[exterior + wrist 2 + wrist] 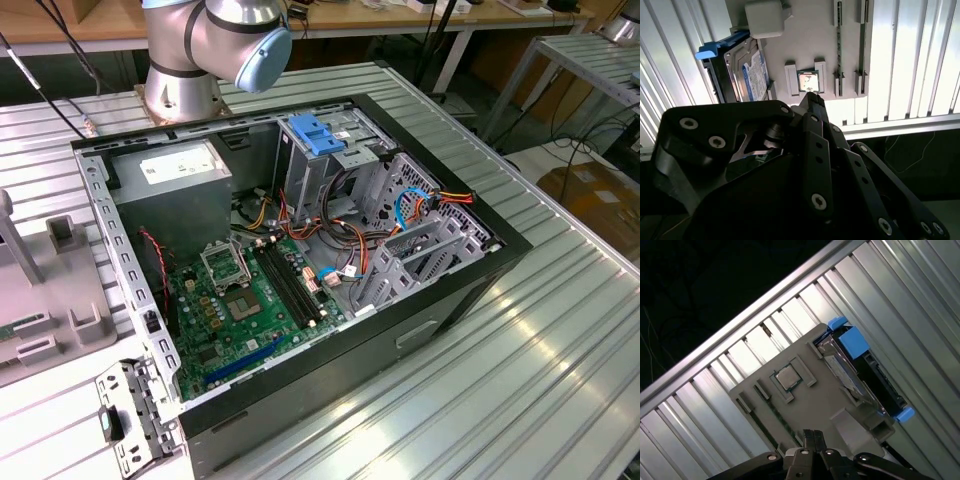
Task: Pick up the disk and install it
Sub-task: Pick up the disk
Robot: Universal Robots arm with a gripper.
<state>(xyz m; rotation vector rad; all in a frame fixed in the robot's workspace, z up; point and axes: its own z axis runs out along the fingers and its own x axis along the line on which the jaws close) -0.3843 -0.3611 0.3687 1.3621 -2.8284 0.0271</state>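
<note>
The disk [747,70] is a dark slab with a silvery face and a blue-and-white label, framed by a bright light-blue carrier. The holder [815,405] beside it is pale grey and carries a silver chip [786,377]. The table [920,305] is shiny silver, ribbed in long parallel stripes. The gripper [810,434] is black, dotted with silver screw heads. In the exterior view the case [330,370] is black, the board [235,310] green with black slots, the bracket [315,133] blue, the cables [350,245] red, orange and yellow, and the arm [215,35] silver with a light-blue cap.
</note>
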